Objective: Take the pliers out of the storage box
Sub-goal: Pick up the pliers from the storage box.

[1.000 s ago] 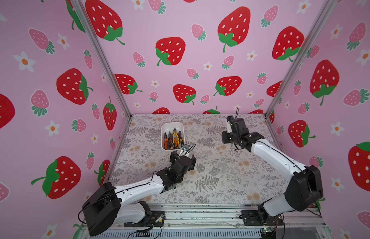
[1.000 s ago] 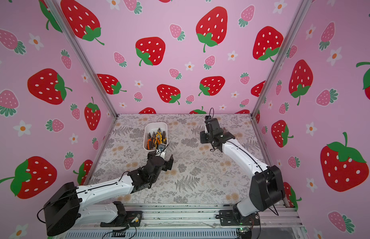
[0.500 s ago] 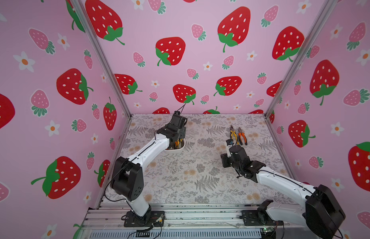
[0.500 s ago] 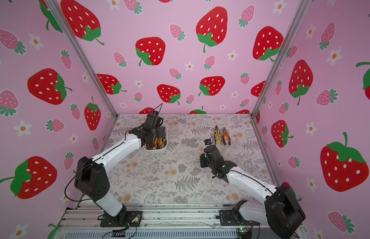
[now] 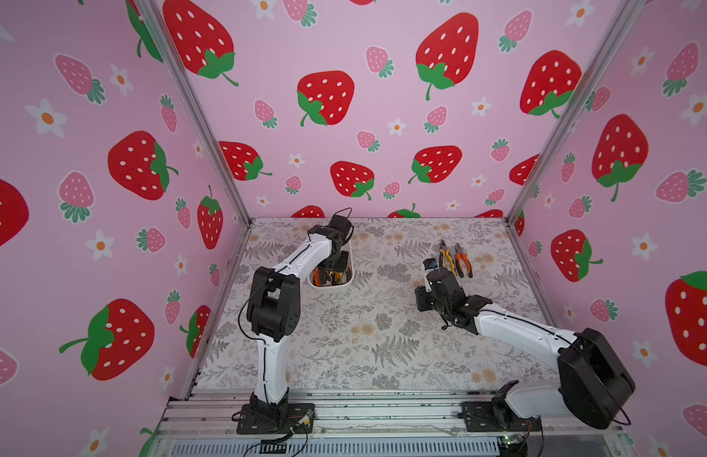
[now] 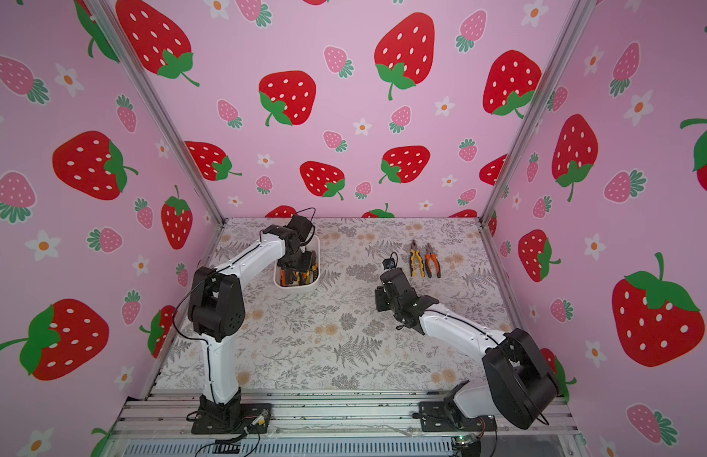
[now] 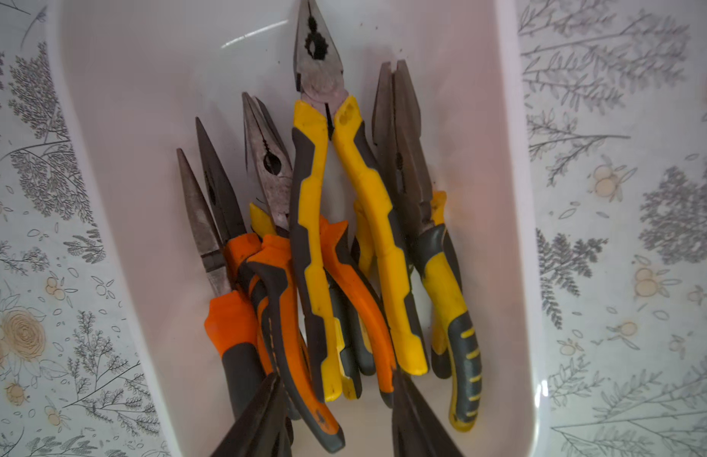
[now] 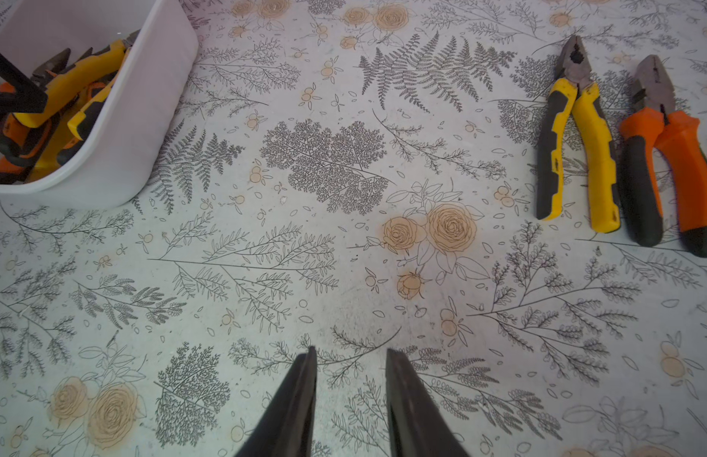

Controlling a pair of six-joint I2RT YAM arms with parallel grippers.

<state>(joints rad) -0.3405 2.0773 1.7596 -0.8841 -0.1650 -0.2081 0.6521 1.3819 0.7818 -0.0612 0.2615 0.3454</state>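
Note:
The white storage box [image 5: 331,287] [image 6: 297,289] stands at the back left and holds several pliers [image 7: 316,237] with orange or yellow handles. My left gripper [image 7: 336,385] [image 5: 335,266] reaches down into the box [image 7: 126,118]. Its fingertips [image 7: 274,395] are closing above the spread handles of an orange-handled pair [image 7: 288,316]. My right gripper [image 8: 349,352] [image 5: 431,266] [image 6: 389,264] hovers open over bare table, with nothing in it. A yellow pair [image 8: 581,138] [image 5: 446,257] [image 6: 415,259] and an orange pair [image 8: 660,158] [image 5: 462,259] [image 6: 433,260] lie side by side at the back right.
The table [image 5: 363,336] carries a grey fern-and-rose print. Pink strawberry walls close it in at the back and on both sides. An aluminium rail [image 5: 383,411] with both arm bases runs along the front. The box [image 8: 126,138] also shows in the right wrist view.
My left arm swung from in front of the box to over it, and its jaws narrowed above the handles. My right arm drew back from the back right, where two pairs now lie.

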